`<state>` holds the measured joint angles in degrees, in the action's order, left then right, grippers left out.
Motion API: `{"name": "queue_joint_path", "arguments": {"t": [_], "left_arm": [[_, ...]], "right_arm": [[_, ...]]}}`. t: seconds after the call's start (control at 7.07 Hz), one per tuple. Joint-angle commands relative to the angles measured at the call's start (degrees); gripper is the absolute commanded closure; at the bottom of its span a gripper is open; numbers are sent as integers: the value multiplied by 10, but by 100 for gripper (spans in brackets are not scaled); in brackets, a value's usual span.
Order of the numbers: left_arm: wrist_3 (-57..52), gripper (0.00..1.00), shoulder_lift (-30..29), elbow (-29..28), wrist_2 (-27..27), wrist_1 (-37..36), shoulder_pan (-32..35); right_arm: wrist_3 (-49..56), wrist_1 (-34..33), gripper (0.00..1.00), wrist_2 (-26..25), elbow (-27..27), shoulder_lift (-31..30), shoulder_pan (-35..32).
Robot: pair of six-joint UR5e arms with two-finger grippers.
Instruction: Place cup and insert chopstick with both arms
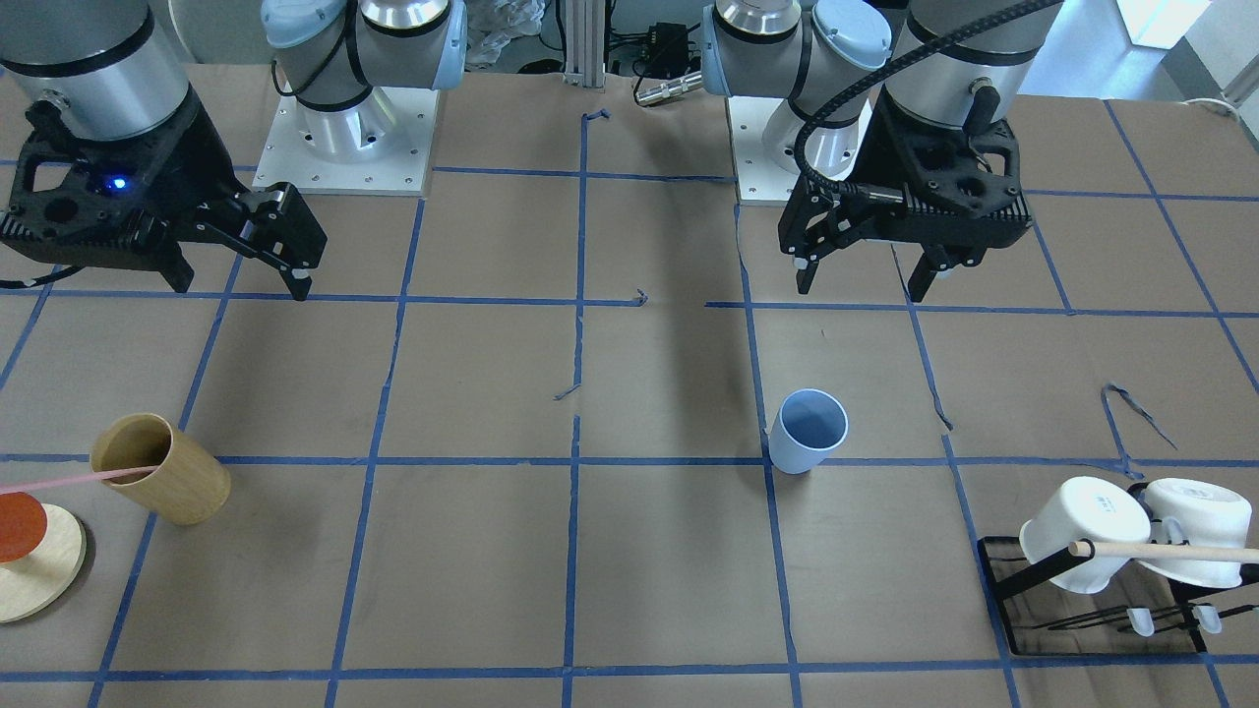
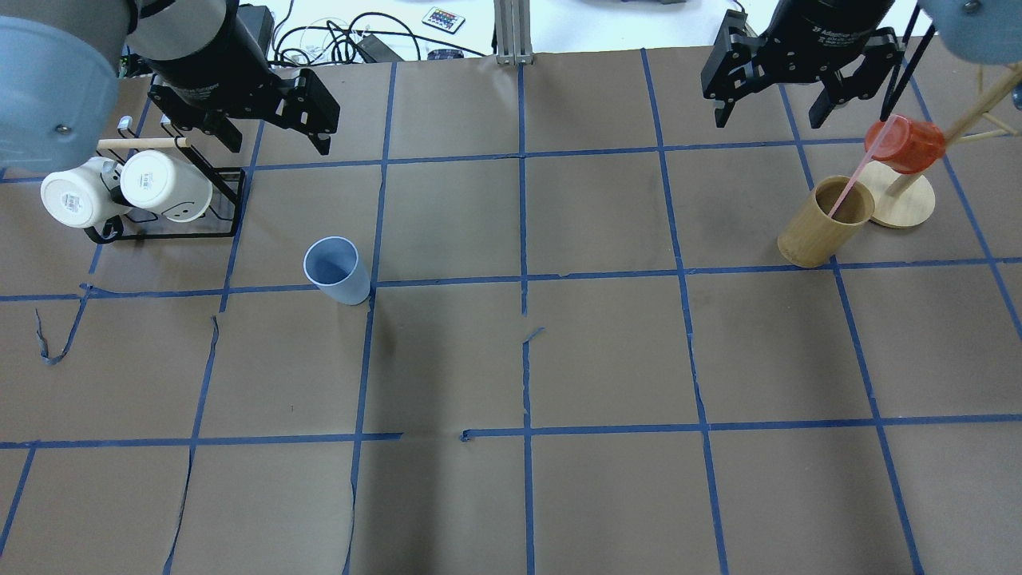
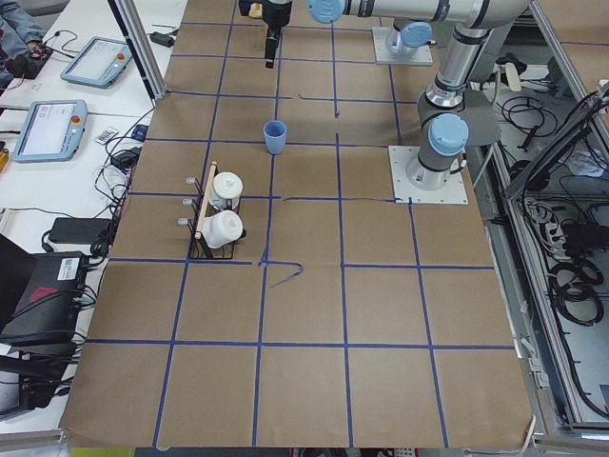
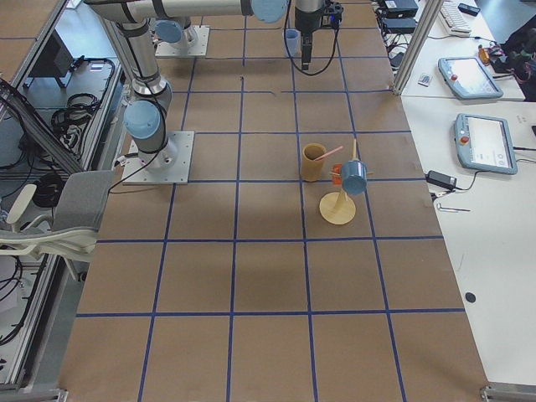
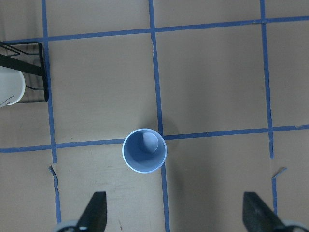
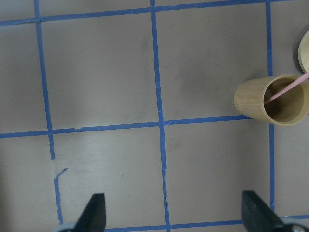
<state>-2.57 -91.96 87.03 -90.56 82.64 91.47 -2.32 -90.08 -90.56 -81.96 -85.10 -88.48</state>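
Note:
The light blue cup (image 1: 809,431) stands upright on the brown paper, left of centre in the overhead view (image 2: 337,270). It also shows in the left wrist view (image 5: 144,150). The pale pink chopstick (image 2: 858,177) leans inside the tan wooden cup (image 2: 822,222) at the right, and shows in the right wrist view (image 6: 287,89). My left gripper (image 2: 278,145) hangs open and empty above the table, beyond the blue cup. My right gripper (image 2: 766,120) hangs open and empty, beyond and left of the tan cup.
A black wire rack (image 2: 231,200) with two white mugs (image 2: 164,184) and a wooden rod (image 1: 1170,551) stands left of the blue cup. A round wooden stand (image 2: 902,204) carrying an orange-red cup (image 2: 906,144) stands right beside the tan cup.

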Motion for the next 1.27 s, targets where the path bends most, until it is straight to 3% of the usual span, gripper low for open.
{"name": "queue_joint_path", "arguments": {"t": [0.0,1.13], "left_arm": [[-1,0,-1,5,-2,2,-2],[-1,0,12,14,-7,36,-2]], "right_arm": [[-1,0,0,-12,0,-1,0],[-16,-18,0,-28,0,2,11]]}}
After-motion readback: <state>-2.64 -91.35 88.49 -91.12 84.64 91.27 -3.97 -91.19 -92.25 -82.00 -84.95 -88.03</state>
